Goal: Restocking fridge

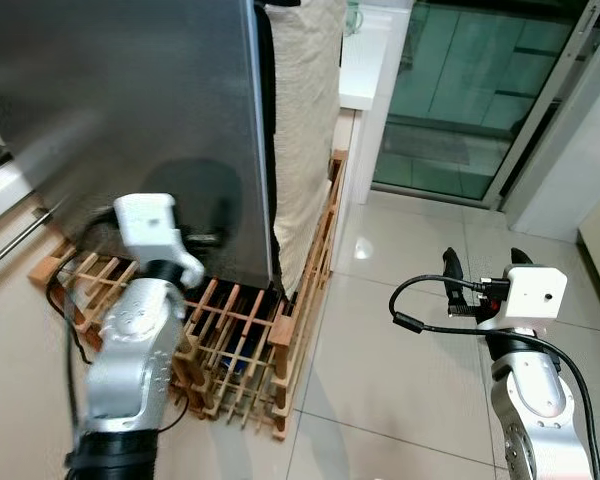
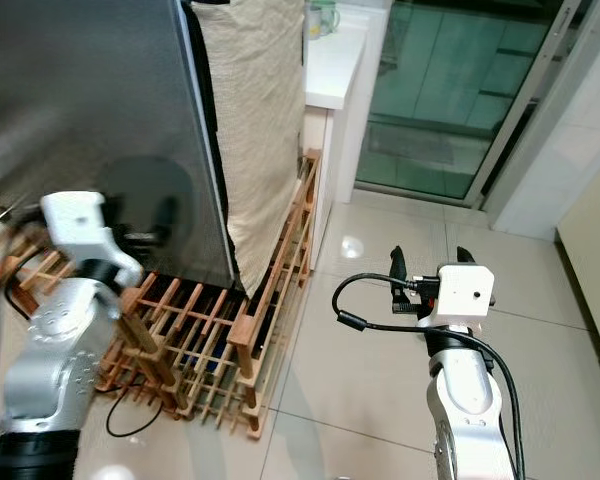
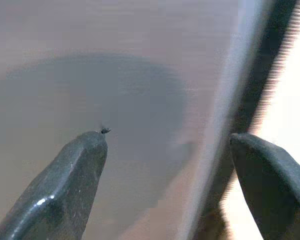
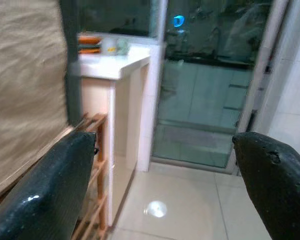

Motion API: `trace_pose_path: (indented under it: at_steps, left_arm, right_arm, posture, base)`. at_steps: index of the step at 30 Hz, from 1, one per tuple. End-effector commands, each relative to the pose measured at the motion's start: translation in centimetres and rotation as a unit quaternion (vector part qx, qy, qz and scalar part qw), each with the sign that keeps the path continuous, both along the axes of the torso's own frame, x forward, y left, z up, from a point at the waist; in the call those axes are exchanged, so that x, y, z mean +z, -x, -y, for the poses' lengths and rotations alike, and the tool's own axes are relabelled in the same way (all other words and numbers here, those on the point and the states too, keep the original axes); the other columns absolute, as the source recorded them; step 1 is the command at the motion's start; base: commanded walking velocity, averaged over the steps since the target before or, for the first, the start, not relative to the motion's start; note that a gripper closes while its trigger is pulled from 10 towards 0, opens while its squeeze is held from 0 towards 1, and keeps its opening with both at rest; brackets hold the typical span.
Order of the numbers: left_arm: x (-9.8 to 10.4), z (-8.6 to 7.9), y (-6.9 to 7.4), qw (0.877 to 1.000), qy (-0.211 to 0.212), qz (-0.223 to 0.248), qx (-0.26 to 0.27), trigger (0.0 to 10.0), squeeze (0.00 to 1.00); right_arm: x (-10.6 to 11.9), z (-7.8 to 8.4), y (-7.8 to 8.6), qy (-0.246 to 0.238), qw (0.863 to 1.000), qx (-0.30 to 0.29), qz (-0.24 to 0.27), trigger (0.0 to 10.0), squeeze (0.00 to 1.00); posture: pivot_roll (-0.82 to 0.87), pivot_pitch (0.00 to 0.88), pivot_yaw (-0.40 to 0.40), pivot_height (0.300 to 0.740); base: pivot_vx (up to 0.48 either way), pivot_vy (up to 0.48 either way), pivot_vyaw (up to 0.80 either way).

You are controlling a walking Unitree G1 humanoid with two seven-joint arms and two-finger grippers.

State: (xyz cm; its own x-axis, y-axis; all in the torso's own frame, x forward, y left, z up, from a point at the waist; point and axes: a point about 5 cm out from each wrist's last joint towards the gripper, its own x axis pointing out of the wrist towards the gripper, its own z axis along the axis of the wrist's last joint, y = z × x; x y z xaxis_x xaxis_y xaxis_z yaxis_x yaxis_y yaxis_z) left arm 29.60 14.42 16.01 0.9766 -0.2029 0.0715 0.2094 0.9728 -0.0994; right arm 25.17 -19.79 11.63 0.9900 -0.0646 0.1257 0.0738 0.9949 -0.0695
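The fridge (image 1: 130, 110) stands closed in front of the robot, a tall slab of brushed steel with a beige cloth (image 1: 305, 130) hanging down its side. The left gripper (image 3: 167, 150) is raised close to the steel door near its right edge, its fingers (image 3: 75, 170) spread wide apart and holding nothing; one fingertip sits just off the metal, over the round dark shadow the gripper casts there. I cannot tell whether it actually touches. Beneath and beside the fridge lies a low wooden rack (image 1: 240, 340) of slats, and a black cable (image 2: 130, 420) loops on the floor by it. The right gripper (image 1: 485, 262) hangs well apart from the fridge, out over the pale glossy floor tiles (image 1: 380, 370), fingers (image 4: 50, 195) likewise spread and empty, pointing toward the glass sliding door, with a white surface (image 4: 115, 62) off to the left next to the cloth. On that surface sit some small items, orange and pale green, too blurred to name. Beyond is a glass sliding door (image 1: 470, 90) with green-tinted panes. No brand, label or writing can be read on the fridge, the cloth or anything else here.
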Motion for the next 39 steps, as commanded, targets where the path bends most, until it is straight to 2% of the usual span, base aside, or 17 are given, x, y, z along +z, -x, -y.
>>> trace_pose_path:
  at_steps: [1,6,9,14,16,17,19,23,25,29,35,39]
  left_arm:
    - [0.3,0.6,-0.3,1.0,0.001,0.004,-0.012,10.0,0.0]
    - [0.3,0.5,-0.3,1.0,0.018,0.009,0.009,10.0,0.0]
    - [0.2,0.7,0.1,1.0,0.026,0.008,0.011,10.0,0.0]
    - [-0.3,1.3,1.2,0.999,0.021,-0.014,-0.035,10.0,0.0]
    - [-0.5,1.2,1.6,0.999,0.009,-0.018,-0.048,10.0,0.0]
    - [-0.9,0.9,2.5,0.997,-0.013,-0.032,-0.074,10.0,0.0]
    - [-1.1,0.6,2.9,0.996,-0.02,-0.036,-0.078,10.0,0.0]
    - [-0.9,0.0,2.4,0.998,-0.02,-0.026,-0.044,10.0,0.0]
    - [-0.5,-0.1,1.5,1.0,-0.007,-0.017,-0.009,10.0,0.0]
    - [-0.1,-0.4,0.9,1.0,0.014,-0.015,0.019,10.0,0.0]
    - [0.5,0.0,0.9,0.999,0.032,-0.007,0.014,10.0,0.0]
    - [0.8,0.4,1.4,0.999,0.036,-0.003,-0.004,10.0,0.0]
  right_arm:
    - [-0.5,0.8,0.1,0.005,1.0,-0.02,-0.017,10.0,0.0]
    - [-0.3,0.7,0.1,0.003,1.0,-0.013,-0.011,10.0,0.0]
    - [-0.4,0.6,0.1,0.01,1.0,-0.005,-0.014,10.0,0.0]
    - [-0.5,0.6,0.1,0.015,1.0,0.002,-0.018,10.0,0.0]
    - [-0.5,0.6,0.0,0.016,1.0,0.002,-0.019,10.0,0.0]
    - [-0.6,0.7,-0.1,0.017,1.0,0.002,-0.02,10.0,0.0]
    - [-0.7,0.8,-0.2,0.017,1.0,0.002,-0.022,10.0,0.0]
    - [-0.9,0.6,-0.3,0.017,1.0,0.005,-0.024,10.0,0.0]
    - [-0.9,0.4,-0.4,0.016,1.0,0.008,-0.024,10.0,0.0]
    - [-0.9,0.3,-0.5,0.016,1.0,0.009,-0.022,10.0,0.0]
    - [-0.9,0.4,-0.5,0.018,1.0,0.006,-0.021,10.0,0.0]
    - [-1.0,0.6,-0.4,0.02,1.0,0.004,-0.022,10.0,0.0]
  posture:
    - [-0.08,0.0,0.047,0.74]
    - [-0.08,0.0,0.049,0.74]
    - [-0.08,0.0,0.037,0.74]
    - [-0.07,0.0,0.029,0.74]
    - [-0.07,0.0,0.027,0.74]
    - [-0.06,0.0,0.024,0.74]
    - [-0.05,0.0,0.022,0.74]
    - [-0.05,0.0,0.018,0.74]
    - [-0.05,0.0,0.019,0.74]
    - [-0.06,0.0,0.024,0.74]
    - [-0.06,0.0,0.026,0.74]
    - [-0.06,0.0,0.026,0.74]
  base:
    - [0.0,0.0,-0.78]
    - [0.0,0.0,-0.74]
    - [0.0,0.0,0.0]
    - [0.0,0.0,0.0]
    - [0.0,0.0,0.0]
    - [0.0,0.0,0.0]
    - [0.0,0.0,0.0]
    - [0.0,0.0,0.0]
    - [0.0,0.0,0.0]
    - [0.0,0.0,0.0]
    - [0.0,0.0,0.0]
    - [0.0,0.0,0.0]
